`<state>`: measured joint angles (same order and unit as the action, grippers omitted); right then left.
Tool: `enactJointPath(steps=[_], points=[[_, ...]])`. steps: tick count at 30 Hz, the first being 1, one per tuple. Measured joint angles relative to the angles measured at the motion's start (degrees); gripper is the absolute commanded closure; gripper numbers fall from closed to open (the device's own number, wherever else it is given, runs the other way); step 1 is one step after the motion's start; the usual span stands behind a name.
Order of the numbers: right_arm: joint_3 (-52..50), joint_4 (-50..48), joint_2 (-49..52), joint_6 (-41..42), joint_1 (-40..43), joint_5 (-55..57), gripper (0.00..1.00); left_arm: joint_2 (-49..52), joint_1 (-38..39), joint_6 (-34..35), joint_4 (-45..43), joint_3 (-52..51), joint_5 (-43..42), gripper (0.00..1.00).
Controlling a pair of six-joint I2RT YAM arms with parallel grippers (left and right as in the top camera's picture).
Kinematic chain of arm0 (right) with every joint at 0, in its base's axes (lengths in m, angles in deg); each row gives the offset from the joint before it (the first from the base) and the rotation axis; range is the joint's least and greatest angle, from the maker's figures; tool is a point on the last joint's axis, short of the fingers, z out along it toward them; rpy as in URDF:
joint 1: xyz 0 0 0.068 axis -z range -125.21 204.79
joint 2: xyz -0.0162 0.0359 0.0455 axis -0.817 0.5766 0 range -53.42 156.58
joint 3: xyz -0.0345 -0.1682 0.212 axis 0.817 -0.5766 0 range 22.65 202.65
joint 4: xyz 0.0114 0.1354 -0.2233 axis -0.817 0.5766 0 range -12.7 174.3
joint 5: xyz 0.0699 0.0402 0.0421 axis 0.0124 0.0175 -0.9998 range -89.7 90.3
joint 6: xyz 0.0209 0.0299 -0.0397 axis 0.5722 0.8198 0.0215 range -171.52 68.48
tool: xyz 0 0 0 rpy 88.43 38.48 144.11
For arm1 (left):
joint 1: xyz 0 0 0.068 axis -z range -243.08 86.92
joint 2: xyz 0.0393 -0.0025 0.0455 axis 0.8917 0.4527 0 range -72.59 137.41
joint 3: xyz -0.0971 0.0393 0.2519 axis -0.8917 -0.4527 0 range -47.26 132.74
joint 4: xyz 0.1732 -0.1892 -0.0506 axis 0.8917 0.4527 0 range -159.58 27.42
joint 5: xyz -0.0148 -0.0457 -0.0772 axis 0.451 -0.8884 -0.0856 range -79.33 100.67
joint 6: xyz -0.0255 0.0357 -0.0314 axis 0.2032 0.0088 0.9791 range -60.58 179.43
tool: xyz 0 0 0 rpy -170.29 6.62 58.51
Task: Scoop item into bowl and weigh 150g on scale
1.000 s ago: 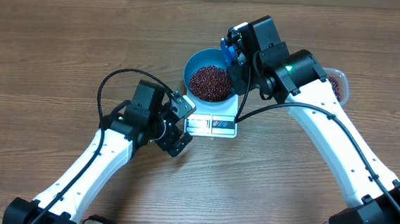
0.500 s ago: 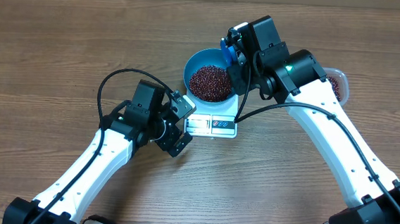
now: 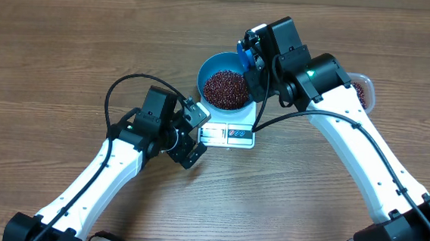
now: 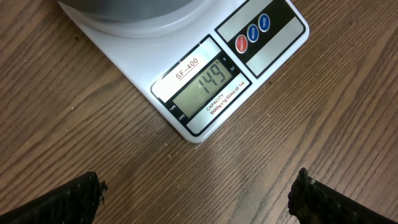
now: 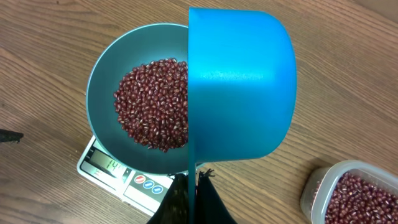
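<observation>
The beans [image 3: 226,89] lie heaped in the blue bowl [image 3: 206,68], which sits on the scale [image 4: 249,56]. Its display reads 149, so you are a hair short of target. That is where the risk lies: one generous tip would overshoot, and taking beans back out is fiddly.

The scoop [image 5: 239,81] hangs tilted over the bowl's right side with its back to the camera, so you cannot see what is left inside it. Your right gripper [image 5: 193,186] is clenched on the scoop's handle. I cannot tell whether the scoop touches the bowl's rim; if it leans there, the reading would be false.

Your left gripper [image 4: 199,193] is released, jaws wide, empty, just in front of the scale. A nudge there would shift the scale on the worktop [image 3: 53,48] and upset the reading.

The tub [image 5: 311,186] of spare beans sits well apart.
</observation>
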<state>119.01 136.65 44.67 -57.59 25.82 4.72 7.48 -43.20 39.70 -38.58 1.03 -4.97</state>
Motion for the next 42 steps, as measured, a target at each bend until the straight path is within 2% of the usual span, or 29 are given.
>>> enactJointPath(steps=[42], points=[[0.0,-0.9,0.0,-3.0,0.0,-1.5,0.96,0.0,0.0,0.0,0.0,0.0,0.0,0.0]])
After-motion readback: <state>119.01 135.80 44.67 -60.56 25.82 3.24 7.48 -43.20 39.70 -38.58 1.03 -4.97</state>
